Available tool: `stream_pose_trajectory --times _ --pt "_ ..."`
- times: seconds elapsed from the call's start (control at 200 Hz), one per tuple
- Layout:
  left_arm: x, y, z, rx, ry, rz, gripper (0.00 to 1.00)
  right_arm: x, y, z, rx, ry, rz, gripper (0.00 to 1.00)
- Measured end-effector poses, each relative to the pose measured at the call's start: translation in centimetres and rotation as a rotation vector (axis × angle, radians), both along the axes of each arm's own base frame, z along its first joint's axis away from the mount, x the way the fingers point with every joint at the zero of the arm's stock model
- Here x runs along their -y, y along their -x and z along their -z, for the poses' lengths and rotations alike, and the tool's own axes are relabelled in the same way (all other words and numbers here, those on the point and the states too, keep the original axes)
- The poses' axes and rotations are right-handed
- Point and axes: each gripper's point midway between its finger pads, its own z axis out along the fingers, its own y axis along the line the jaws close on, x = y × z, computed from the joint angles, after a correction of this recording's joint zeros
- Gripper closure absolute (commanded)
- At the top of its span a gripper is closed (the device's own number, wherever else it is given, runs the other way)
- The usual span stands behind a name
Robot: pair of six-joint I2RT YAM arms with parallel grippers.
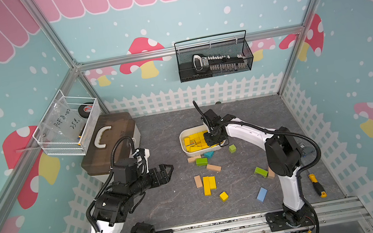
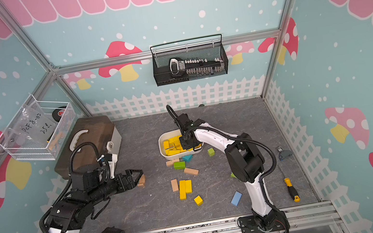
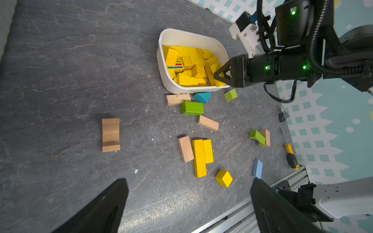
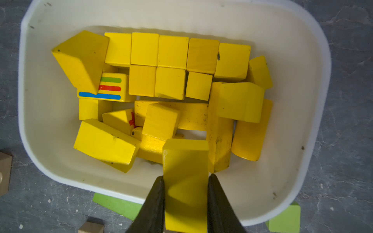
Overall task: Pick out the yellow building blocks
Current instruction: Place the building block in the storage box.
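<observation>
yellow block (image 4: 185, 159) clamped between jaws of right claw (image 4: 185, 177), above tub (image 4: 302, 60) of yellow blocks (image 4: 171, 52), left claw (image 3: 189, 180) wide apart

One yellow block (image 4: 185, 157), a plain brick, is pinched by its two long sides in the right claw (image 4: 186, 176) and pokes out past the tips. Just beyond and below it, a heap of yellow blocks (image 4: 171, 66) fills a white tub (image 4: 314, 60). The cubes farthest from the claw sit flat in neat rows, while the bricks nearer it lie tilted and overlapping. One striped block (image 4: 110, 88) shows green, red and blue bars. Well apart from that claw, ahead of the left claw (image 3: 188, 179), a long bar (image 3: 198, 158) and a short brick (image 3: 207, 151) lie flat, touching side by side. A lone cube (image 3: 223, 178) sits near them.
</observation>
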Motion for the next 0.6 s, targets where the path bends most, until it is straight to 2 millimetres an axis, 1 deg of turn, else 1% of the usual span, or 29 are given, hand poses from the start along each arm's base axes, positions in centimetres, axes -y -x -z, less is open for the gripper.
stream_pose_trajectory --times 0.115,0.16,0.185,0.375,0.6 --pt "0.0 0.0 0.0 -0.002 0.001 0.0 0.01 0.2 -0.1 0.0 0.001 0.005 0.002 0.63" --pt "0.0 0.0 0.0 -0.002 0.001 0.0 0.01 0.5 -0.1 0.1 -0.002 0.01 0.007 0.58" --pt "0.0 0.0 0.0 -0.002 0.001 -0.001 0.01 0.6 -0.1 0.1 -0.003 0.014 0.006 0.57" --pt "-0.1 -0.1 0.0 -0.002 0.002 -0.005 0.01 1.6 0.0 0.8 -0.02 0.034 0.022 0.54" --pt "-0.1 -0.1 0.0 -0.002 0.002 -0.005 0.01 1.8 0.3 1.1 -0.028 0.038 0.022 0.55"
